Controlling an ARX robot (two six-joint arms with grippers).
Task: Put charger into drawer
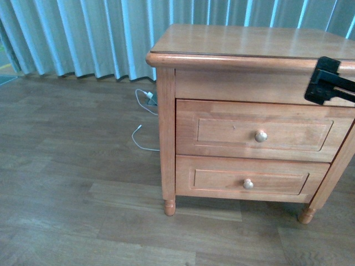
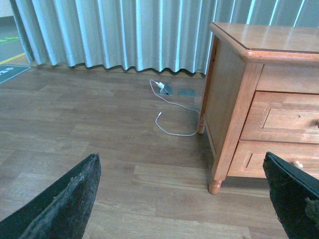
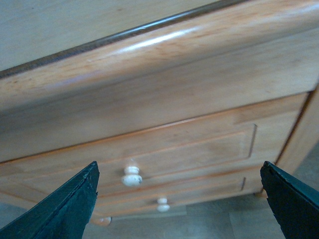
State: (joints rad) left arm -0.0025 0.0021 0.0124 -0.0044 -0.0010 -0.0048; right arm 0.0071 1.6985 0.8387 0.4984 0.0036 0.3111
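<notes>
**Q:** Item one, your grippers?

**A:** Right gripper [image 3: 179, 199]: released, fingers spread wide, nothing between them. It hangs close before the nightstand's front, just under the top's edge. Left gripper [image 2: 182, 199]: also released and empty, held back over the floor [image 1: 72, 183], well apart from the furniture.

**Q:** Item two, the drawer?

**A:** Drawer [image 1: 222, 130]: upper of two, fully shut, flush with the frame. Knob [image 3: 132, 178]: round and pale; in the right wrist view it sits between my spread fingers, near but not touched. Lower drawer [image 1: 211, 180]: shut, not wanted.

**Q:** Item three, the charger?

**A:** Charger: on the floor, seen in the front and left wrist views. The nightstand [image 1: 166, 138] shows a bare top as far as the front view reaches, though its right end is cut off by my arm. Beyond, by the curtain [image 1: 83, 33], lies a thin white cable [image 2: 174, 130] with its plug; that is the charger.

**Q:** Step in hand?

**A:** By my judgement, opening the drawer, barely begun. Next calls for centring the right fingers on the knob, closing, then a straight level pull.
</notes>
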